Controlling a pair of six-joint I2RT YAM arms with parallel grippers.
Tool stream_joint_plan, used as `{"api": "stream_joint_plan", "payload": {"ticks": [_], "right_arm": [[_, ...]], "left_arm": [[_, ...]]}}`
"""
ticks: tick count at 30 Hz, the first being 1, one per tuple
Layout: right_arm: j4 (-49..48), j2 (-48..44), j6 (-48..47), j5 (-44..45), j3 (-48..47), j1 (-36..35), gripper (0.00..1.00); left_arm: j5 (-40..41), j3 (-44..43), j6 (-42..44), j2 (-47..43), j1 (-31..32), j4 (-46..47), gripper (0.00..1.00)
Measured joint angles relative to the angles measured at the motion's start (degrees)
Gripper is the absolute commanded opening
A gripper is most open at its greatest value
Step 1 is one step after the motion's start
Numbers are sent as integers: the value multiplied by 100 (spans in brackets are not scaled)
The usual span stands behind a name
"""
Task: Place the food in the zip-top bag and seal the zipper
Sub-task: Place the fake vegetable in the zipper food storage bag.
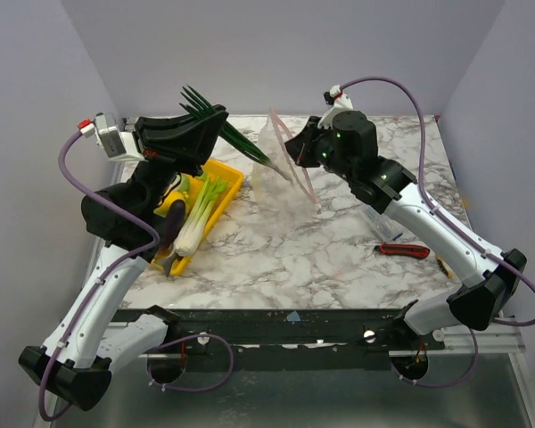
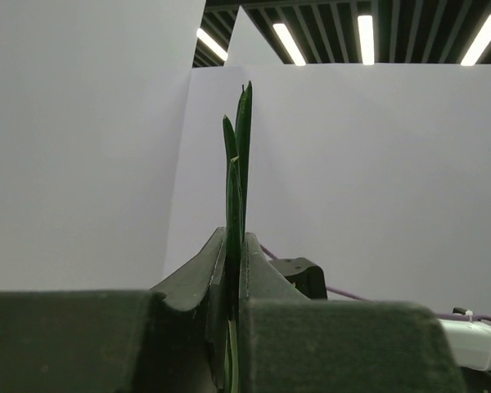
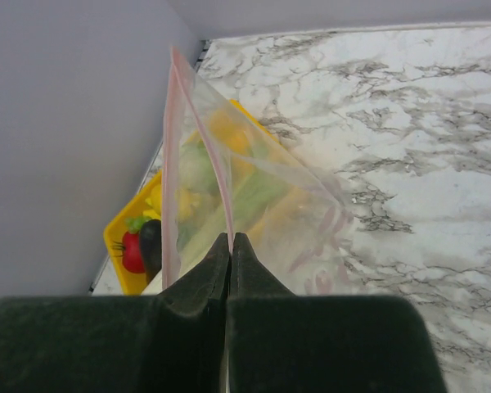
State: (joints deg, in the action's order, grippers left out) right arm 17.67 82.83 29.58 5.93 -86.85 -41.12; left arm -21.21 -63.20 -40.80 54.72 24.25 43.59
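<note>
- yellow tray (image 1: 235,170) – the landmark, on the left side of the marble table (image 1: 321,259)
- left gripper (image 2: 233,246) – raised above the tray's far end, fingers pinched narrow on the green stalks (image 1: 248,147)
- the dark leaves stick out past the fingertips, and the stalks slant down to a white root end at the bag's mouth, right of the tray
- right gripper (image 3: 230,241) – up off the table, right of the tray's far corner, fingers clamped tight on the pink zipper (image 3: 170,164)
- zip-top bag (image 3: 270,188) – hangs from that pinch just right of the tray, mouth gaping with the two pink edges spread in a wedge
- yellow and green show through the plastic; can't tell whether they are inside the bag or behind it
- in the tray: a white-and-green leek (image 1: 199,218) lying lengthwise and a purple piece (image 1: 169,230) at the near end
- a red piece (image 3: 132,252) sits beside the purple one
- red-handled tool (image 1: 403,251) – flat on the table, well apart from the tray, on the right
</note>
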Motion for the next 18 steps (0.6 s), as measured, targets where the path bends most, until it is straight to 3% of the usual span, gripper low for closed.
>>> {"api": "stream_joint_plan", "payload": {"ticks": [8, 18], "right_arm": [[7, 162, 107, -90, 0, 0, 1], [4, 199, 210, -223, 0, 0, 1]], "left_arm": [[-4, -431, -11, -149, 0, -129, 0], [-33, -354, -24, -225, 4, 83, 0]]}}
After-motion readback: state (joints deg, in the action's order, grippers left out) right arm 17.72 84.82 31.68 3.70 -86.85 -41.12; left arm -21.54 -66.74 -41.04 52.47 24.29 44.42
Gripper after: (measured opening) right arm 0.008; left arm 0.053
